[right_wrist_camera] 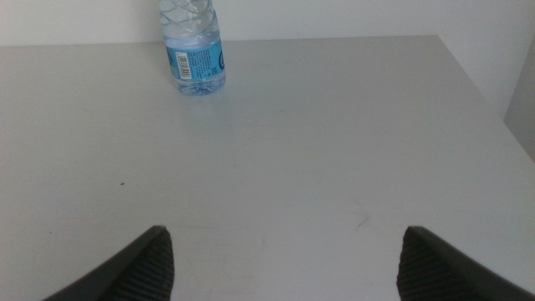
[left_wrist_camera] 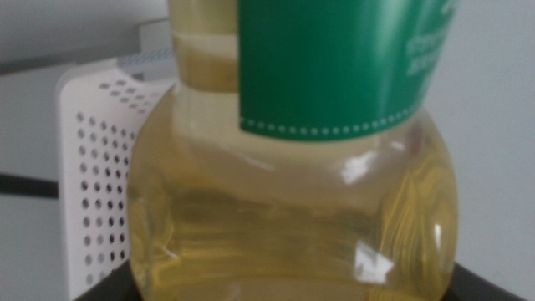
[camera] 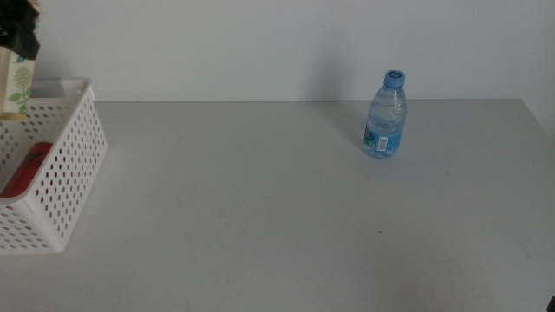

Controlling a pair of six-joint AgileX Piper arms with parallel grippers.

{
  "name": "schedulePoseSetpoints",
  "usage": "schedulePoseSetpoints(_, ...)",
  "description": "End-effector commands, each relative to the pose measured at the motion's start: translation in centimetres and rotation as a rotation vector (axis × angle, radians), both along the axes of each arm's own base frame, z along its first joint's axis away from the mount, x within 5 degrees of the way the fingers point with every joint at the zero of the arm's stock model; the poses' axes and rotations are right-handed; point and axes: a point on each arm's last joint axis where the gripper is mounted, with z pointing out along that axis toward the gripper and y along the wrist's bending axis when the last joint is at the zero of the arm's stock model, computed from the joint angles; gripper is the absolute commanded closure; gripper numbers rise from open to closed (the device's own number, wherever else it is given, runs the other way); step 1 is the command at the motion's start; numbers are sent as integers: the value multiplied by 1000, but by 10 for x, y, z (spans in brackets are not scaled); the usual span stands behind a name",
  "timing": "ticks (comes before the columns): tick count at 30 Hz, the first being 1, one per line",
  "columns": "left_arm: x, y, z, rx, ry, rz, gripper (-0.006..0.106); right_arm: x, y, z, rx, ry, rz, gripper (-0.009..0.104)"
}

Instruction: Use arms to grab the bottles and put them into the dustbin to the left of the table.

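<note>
My left gripper (camera: 21, 31) is at the far left of the middle view, above the dustbin (camera: 74, 165), a white perforated basket. It is shut on the yellow tea bottle (camera: 15, 87), whose green label and yellow body (left_wrist_camera: 292, 217) fill the left wrist view, with the basket (left_wrist_camera: 92, 167) behind it. A red soda can (camera: 26, 170) lies inside the basket. The clear, blue-capped water bottle (camera: 386, 116) stands upright right of the centre of the table (camera: 260, 217). My right gripper (right_wrist_camera: 284, 267) is open and empty, low over the table and well short of the water bottle (right_wrist_camera: 194, 46).
The table's right edge (right_wrist_camera: 481, 84) runs well to the right of the water bottle. A plain white wall stands behind the table. The basket sits at the table's left edge.
</note>
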Motion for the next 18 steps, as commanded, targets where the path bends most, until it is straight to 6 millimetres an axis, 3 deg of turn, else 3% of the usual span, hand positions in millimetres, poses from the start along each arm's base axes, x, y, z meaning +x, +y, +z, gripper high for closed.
schedulePoseSetpoints(1, -6, 17, 23, -25, -90, 34, 102, 0, 0, 11, -9, -105, 5, 1)
schedulePoseSetpoints(9, 16, 66, -19, -119, 41, 114, 102, 0, 0, 11, -9, -105, 5, 1)
schedulePoseSetpoints(18, 48, 78, -71, -162, 163, 126, 100, 0, 0, 11, -9, -105, 5, 1)
